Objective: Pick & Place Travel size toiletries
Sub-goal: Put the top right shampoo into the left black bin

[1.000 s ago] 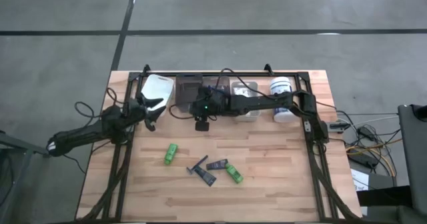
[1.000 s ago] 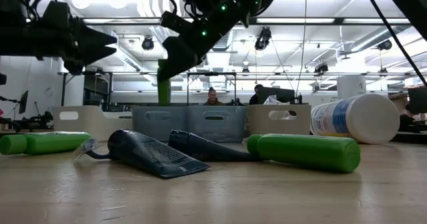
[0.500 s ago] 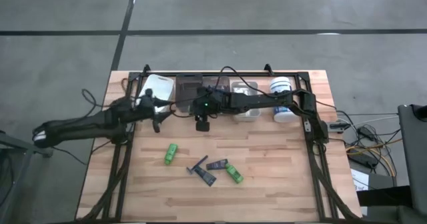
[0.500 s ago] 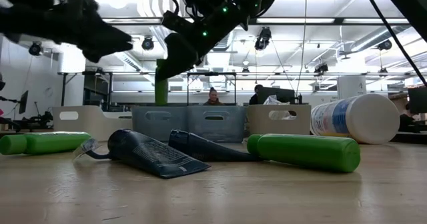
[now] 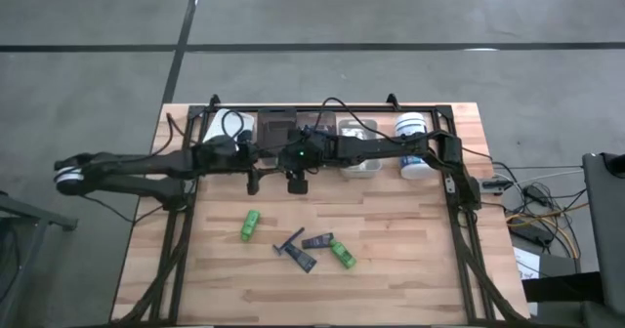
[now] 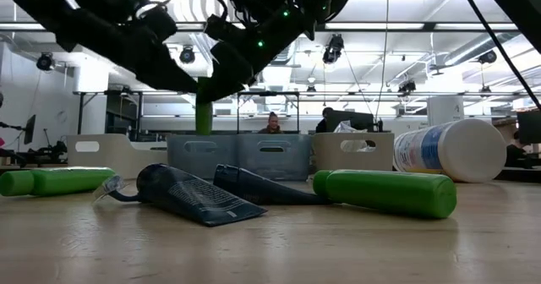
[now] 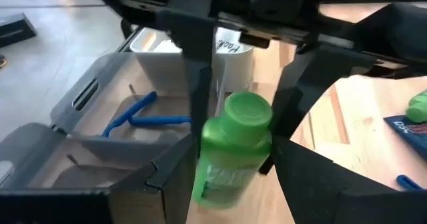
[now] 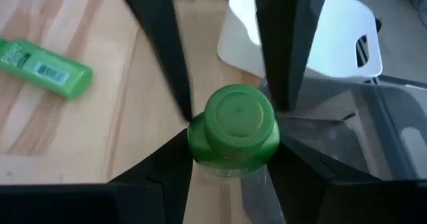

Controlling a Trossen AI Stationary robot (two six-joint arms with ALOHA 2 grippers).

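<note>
My right gripper (image 8: 232, 144) is shut on a small green bottle (image 7: 233, 144) and holds it up in the air, just in front of the bins at the table's far edge. My left gripper (image 7: 233, 167) is open and faces it from the table's left, one finger on each side of the same bottle. In the low view the bottle (image 6: 204, 106) hangs upright where the two grippers meet. Two more green bottles (image 5: 250, 224) (image 5: 343, 255), a dark razor (image 5: 289, 242) and dark tubes (image 5: 317, 241) lie flat on the table's near middle. My right gripper pinches the bottle's sides just below the green cap (image 8: 232, 127) between its two fingers (image 8: 170, 161). The fingers come slanting down from the table's right. The bottle stands upright, cap up, lifted clear of the table. My left gripper's fingers (image 8: 163, 57) flank the bottle; whether they touch it I cannot tell.
A row of bins stands along the far edge: a white one (image 5: 234, 125), a dark one (image 5: 276, 131) and a clear one (image 5: 356, 133). A blue razor (image 7: 140, 114) lies in a grey bin. A white tub with a blue label (image 5: 411, 128) lies on its side at the far right.
My left gripper has swung toward the table's right, sinking a little and turning. It has come up to the green bottle, so its fingers now stand on either side of it. My right gripper and the bottle have stayed where they were.
</note>
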